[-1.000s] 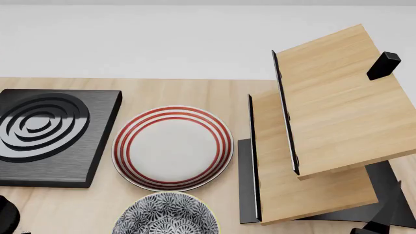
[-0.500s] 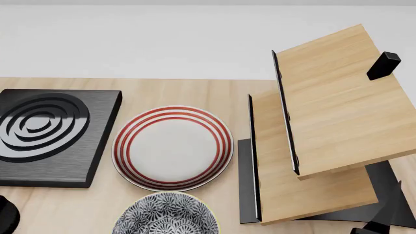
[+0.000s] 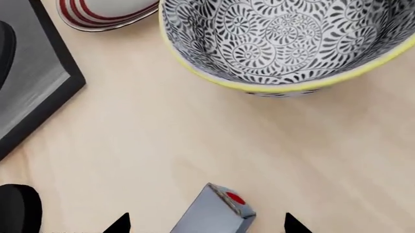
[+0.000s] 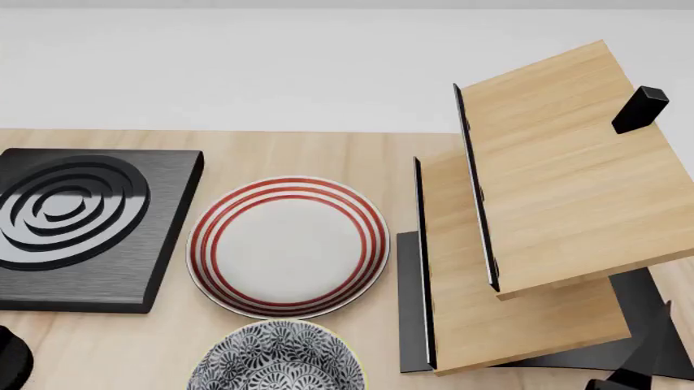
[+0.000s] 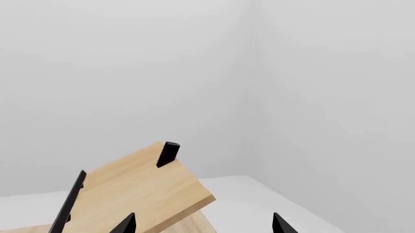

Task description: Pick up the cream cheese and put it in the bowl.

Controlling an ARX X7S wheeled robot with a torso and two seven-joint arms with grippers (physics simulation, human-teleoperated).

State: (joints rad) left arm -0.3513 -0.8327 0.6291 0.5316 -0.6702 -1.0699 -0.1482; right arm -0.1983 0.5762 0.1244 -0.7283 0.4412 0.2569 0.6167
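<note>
The cream cheese [image 3: 217, 213], a silver-grey box with a red dot at its end, lies flat on the wooden table in the left wrist view. My left gripper [image 3: 206, 224] hangs open over it, one black fingertip [image 3: 120, 223] on each side with clear gaps. The patterned bowl [image 3: 285, 43] with its yellow-green band stands just beyond the box; its rim [image 4: 276, 357] also shows at the head view's bottom edge. My right gripper [image 5: 202, 223] is open with nothing between its fingers, raised near the wooden rack. The cream cheese is out of the head view.
A white plate with red rings [image 4: 288, 246] sits behind the bowl. A black stove block [image 4: 81, 227] lies at the left. A tilted two-tier wooden rack [image 4: 542, 211] on a black stand fills the right side.
The dark object at the head view's bottom left corner has not moved. Everything else holds still.
</note>
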